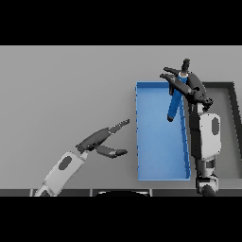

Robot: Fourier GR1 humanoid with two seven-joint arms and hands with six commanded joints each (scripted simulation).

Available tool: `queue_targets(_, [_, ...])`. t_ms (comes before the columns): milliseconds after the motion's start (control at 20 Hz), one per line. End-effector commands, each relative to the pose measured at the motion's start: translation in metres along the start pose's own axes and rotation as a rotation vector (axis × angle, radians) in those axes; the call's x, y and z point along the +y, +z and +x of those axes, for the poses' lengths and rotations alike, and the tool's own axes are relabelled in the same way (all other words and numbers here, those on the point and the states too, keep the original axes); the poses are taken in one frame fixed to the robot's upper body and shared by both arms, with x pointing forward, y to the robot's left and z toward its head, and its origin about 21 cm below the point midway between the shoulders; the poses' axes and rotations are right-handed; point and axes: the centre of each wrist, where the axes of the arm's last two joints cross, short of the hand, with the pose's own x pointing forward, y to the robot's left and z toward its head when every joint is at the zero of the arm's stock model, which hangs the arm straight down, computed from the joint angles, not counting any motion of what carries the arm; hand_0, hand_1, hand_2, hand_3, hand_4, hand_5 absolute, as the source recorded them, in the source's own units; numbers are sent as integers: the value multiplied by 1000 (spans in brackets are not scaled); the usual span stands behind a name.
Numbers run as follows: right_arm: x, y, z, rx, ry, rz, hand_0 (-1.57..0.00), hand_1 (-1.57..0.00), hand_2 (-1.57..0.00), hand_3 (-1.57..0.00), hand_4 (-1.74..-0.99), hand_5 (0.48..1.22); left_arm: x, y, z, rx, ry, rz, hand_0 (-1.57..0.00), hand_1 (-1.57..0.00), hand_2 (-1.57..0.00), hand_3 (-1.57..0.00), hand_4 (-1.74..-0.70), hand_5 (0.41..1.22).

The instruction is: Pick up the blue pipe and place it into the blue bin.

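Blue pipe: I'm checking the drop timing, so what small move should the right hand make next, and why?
Probably move back a little toward the near side, then lower and let go. The right hand holds the blue pipe tilted over the blue bin, its upper end still outside the bin's outline.

**What the head view hides or cuts off**

Part of the blue pipe [174, 105] disappears behind the fingers of the right hand [185, 84], but its upper end shows above them. The right hand covers the far end of the right wall of the blue bin [160, 178]. A dark grey tray [231, 118] stands to the right of the bin, and the arm blocks its near left part. The left arm [61, 171] is cut off at the lower edge of the scene. The left hand [101, 140] hides a small patch of table [61, 94].
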Motion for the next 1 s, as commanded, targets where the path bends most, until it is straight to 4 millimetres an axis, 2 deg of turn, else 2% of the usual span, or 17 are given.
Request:
queue_targets(0, [-4,2,-8,32,-12,-43,-1571,-1571,-1571,-1571,-1499,1221,-1,4,-3,7,-1,-3,1,1,1,1,-827,470])
queue_targets(50, [-8,6,-20,77,-5,-76,-1571,-1571,-1571,-1571,-1499,1221,-3,1,-5,17,-1,-4,1,1,1,1,-829,470])
queue_targets(150, [-9,10,-38,151,14,-95,-1571,-1571,-1571,-1080,-1586,1221,-6,1,-5,19,-3,-7,1,1,1,1,-826,470])
queue_targets(200, [-6,12,-47,187,27,-88,-1571,-1571,-1571,-1178,-1569,1221,-7,-1,-4,12,4,-8,1,1,1,1,-827,471])
queue_targets(350, [-5,19,-71,304,67,-96,-1571,-1571,-1571,-693,-1653,1205,-8,1,-1,6,4,-5,1,1,1,1,-826,475])
queue_targets(450, [-2,20,-82,378,60,-122,-1571,-1571,-1571,-1009,-1583,1199,-10,-2,0,19,6,-5,1,1,1,1,-827,474])
queue_targets(500, [-2,18,-87,430,21,-137,-1465,-1382,-1333,-807,-1534,1190,-11,0,-1,12,8,-9,1,1,1,1,-829,474])
queue_targets(550, [-5,20,-88,461,0,-135,-1172,-1106,-1066,-646,-1477,1178,-8,2,-2,7,7,-4,1,1,1,1,-830,476])
queue_targets(600, [0,18,-90,503,-25,-124,-937,-884,-853,-516,-1404,1159,-9,1,-1,10,3,-9,1,1,1,1,-829,476])
queue_targets(650, [0,20,-91,547,-30,-128,-749,-707,-682,-413,-1344,1172,-7,0,2,9,-4,-6,1,1,1,1,-828,476])
queue_targets(700, [0,19,-91,568,-33,-118,-599,-566,-545,-330,-1302,1182,-6,-3,2,13,0,-3,1,1,1,1,-828,476])
queue_targets(800, [10,20,-86,565,70,-39,-383,-362,-349,-211,-1234,1091,-7,-1,-1,16,-2,-6,1,1,1,1,-827,477])
queue_targets(900, [10,22,-77,554,196,-7,-246,-231,-223,-135,-1204,1002,-6,2,-2,10,6,-6,1,1,1,1,-829,477])
queue_targets(950, [13,24,-79,560,223,2,-196,-185,-178,-107,-1199,967,-7,4,-4,11,3,-2,1,1,1,1,-830,475])
